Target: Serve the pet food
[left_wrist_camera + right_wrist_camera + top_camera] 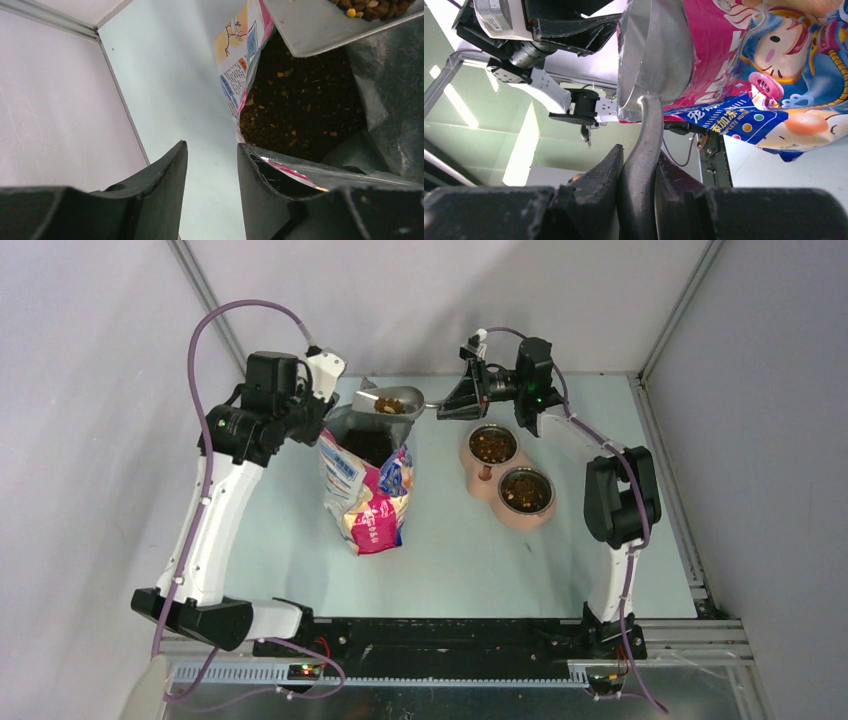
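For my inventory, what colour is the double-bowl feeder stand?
Peach-pink; the feeder stand shows best in the top external view.

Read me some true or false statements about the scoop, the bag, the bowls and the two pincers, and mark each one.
The scoop carries pet food. True.
The right pincer is shut on the scoop's handle. True.
Both bowls are empty. False: the far bowl and the near bowl both hold pet food.
The bag is sealed. False: its top is open, with pet food showing inside.
The left pincer holds the scoop. False: the left pincer is open beside the bag's rim.
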Tool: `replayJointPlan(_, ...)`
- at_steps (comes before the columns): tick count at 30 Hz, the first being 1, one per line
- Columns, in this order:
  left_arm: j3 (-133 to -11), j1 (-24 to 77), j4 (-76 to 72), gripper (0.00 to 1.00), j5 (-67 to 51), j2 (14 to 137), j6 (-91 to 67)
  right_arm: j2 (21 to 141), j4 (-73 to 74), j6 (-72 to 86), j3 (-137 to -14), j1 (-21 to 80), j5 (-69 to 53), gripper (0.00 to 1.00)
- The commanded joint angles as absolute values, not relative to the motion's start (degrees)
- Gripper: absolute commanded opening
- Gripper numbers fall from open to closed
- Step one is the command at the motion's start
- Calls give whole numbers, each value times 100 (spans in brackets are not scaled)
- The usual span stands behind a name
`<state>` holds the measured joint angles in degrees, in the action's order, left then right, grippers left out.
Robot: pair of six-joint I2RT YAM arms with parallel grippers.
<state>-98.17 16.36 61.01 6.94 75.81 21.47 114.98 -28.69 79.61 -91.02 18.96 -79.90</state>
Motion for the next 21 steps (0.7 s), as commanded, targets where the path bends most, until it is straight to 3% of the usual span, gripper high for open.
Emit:
replayJointPlan(1,-10006,1608,5983,48,689,7378,2154,10875,-1776,7000,-9108,1848,-7559,0)
replayJointPlan(8,-10006,1608,5953,49,621,7225,2128,10365,-1440,6626,-8939,1776,-7493,0)
replayJointPlan(15,-10004,1608,5912,52,649,7091,2003,9820,336,5125,-8999,1531,-7156,0)
replayJointPlan(21,-10107,1608,5883,54,606,7105,1899,9367,439,4983,-8549,1341,-6917,0)
